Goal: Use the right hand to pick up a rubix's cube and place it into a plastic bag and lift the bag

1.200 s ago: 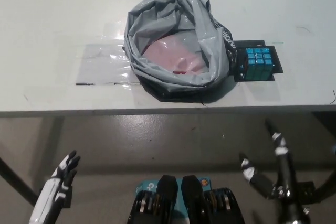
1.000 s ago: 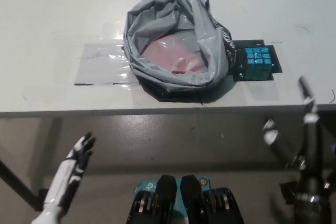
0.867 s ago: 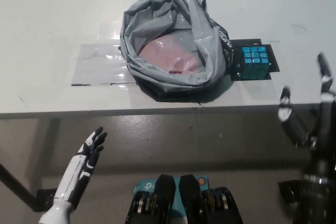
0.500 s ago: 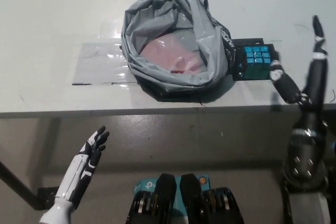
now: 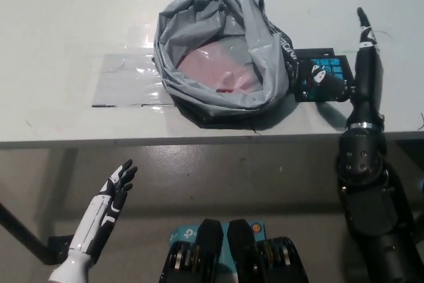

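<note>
A blue-faced Rubik's cube point(image 5: 328, 66) sits on a black mat point(image 5: 318, 54) just right of the grey plastic bag point(image 5: 222, 48), which lies open on the white table point(image 5: 79, 18) with pink inside. My black right hand point(image 5: 354, 74) is raised over the table edge with its fingers spread around the cube: the thumb crosses the cube's front, and a long finger points up past its right side. The hand is open and holds nothing. My white left hand point(image 5: 106, 207) hangs open below the table edge at the lower left.
A clear plastic sheet point(image 5: 129, 81) is taped to the table left of the bag. The table's front edge point(image 5: 165, 140) runs across the picture's middle, with grey floor point(image 5: 218, 177) below it.
My right hand rose from below the table edge up to the cube, spreading around it. The left hand lifted slightly and then stayed. Bag and cube have not moved.
</note>
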You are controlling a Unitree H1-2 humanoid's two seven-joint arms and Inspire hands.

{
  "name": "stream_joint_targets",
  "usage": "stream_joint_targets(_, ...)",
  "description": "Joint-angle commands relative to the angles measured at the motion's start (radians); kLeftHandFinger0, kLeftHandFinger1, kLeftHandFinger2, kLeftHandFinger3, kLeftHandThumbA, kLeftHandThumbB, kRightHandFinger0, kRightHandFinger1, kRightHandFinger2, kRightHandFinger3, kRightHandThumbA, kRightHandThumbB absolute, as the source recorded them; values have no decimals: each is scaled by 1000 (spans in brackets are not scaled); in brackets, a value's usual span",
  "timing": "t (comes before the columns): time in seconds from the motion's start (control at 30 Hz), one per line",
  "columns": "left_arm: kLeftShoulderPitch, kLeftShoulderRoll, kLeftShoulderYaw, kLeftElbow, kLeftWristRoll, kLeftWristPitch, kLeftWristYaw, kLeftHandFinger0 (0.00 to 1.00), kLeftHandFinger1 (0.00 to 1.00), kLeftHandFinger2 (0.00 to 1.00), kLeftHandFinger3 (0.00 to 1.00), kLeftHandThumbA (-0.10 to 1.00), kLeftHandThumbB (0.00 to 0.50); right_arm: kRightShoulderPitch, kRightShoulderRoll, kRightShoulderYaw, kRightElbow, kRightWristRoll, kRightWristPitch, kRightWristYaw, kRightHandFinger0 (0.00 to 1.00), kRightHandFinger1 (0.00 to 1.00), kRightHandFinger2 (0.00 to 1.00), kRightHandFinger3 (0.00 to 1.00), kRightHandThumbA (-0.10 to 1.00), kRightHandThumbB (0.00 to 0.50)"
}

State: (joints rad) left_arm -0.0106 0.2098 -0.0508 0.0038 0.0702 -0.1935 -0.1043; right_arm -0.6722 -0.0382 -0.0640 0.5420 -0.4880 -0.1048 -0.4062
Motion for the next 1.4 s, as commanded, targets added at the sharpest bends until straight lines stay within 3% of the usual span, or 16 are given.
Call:
stream_joint_targets(0.0, -12, 18, 5, -28, -12, -19, -19, 1000, 1000, 1000, 1000, 1000, 332, -80, -15, 27, 53, -22, 34, -60, 1000, 1000, 1000, 1000, 816, 500)
stream_joint_targets(0.73, -32, 30, 13, -34, -15, -13, -23, 1000, 1000, 1000, 1000, 1000, 364, -150, -31, 55, 267, 41, 32, -99, 1000, 1000, 1000, 1000, 737, 500)
stream_joint_targets(1.37, -37, 35, 12, -34, -16, -22, -37, 1000, 1000, 1000, 1000, 1000, 323, -175, -1, 62, 286, 98, 68, -65, 1000, 1000, 1000, 1000, 778, 500)
